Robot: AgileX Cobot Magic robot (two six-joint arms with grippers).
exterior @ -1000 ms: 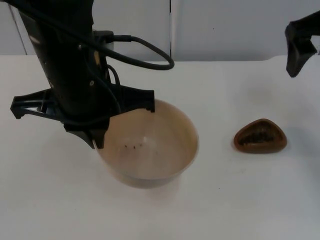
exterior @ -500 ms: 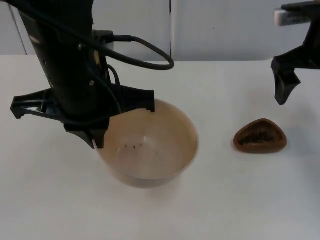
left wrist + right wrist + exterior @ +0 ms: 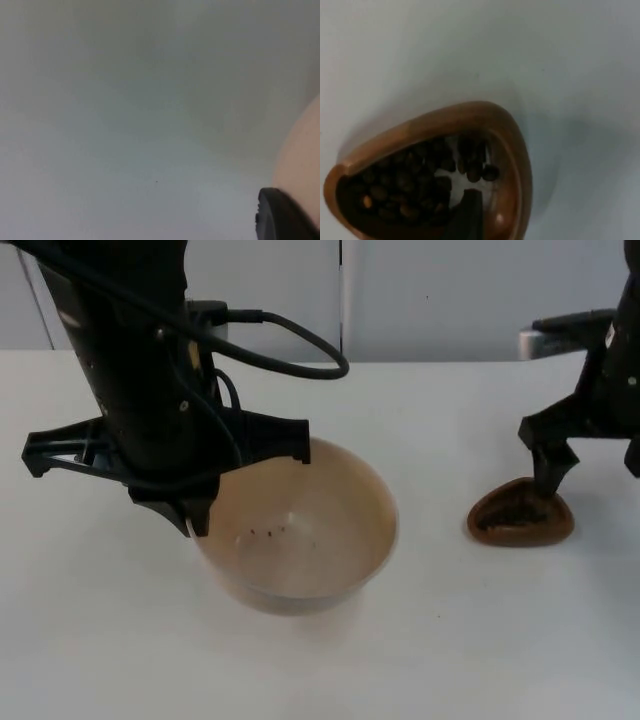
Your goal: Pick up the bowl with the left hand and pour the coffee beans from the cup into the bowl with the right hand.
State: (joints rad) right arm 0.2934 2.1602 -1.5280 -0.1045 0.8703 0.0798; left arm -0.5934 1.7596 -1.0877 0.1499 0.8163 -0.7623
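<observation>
The brown cup [image 3: 521, 512] sits on the white table [image 3: 480, 640] at the right side, and the right gripper [image 3: 590, 455] hangs directly over its back rim; 1 black fingertip [image 3: 545, 472] stands just above that rim, while the other finger runs off the picture's edge, and the jaws are apart. The right wrist view adds what the top view cannot: the cup [image 3: 435, 170] has a rounded 3-cornered rim and holds dark coffee beans [image 3: 415, 185], with a fingertip [image 3: 467, 217] in front of them.

The pale bowl [image 3: 295, 530] is left of centre, with a few beans inside. The left gripper [image 3: 190, 510] is at the bowl's left rim, probably clamped on it. In the left wrist view a slice of the bowl [image 3: 300, 160] lies against a fingertip [image 3: 280, 215].

No writing is legible anywhere.
</observation>
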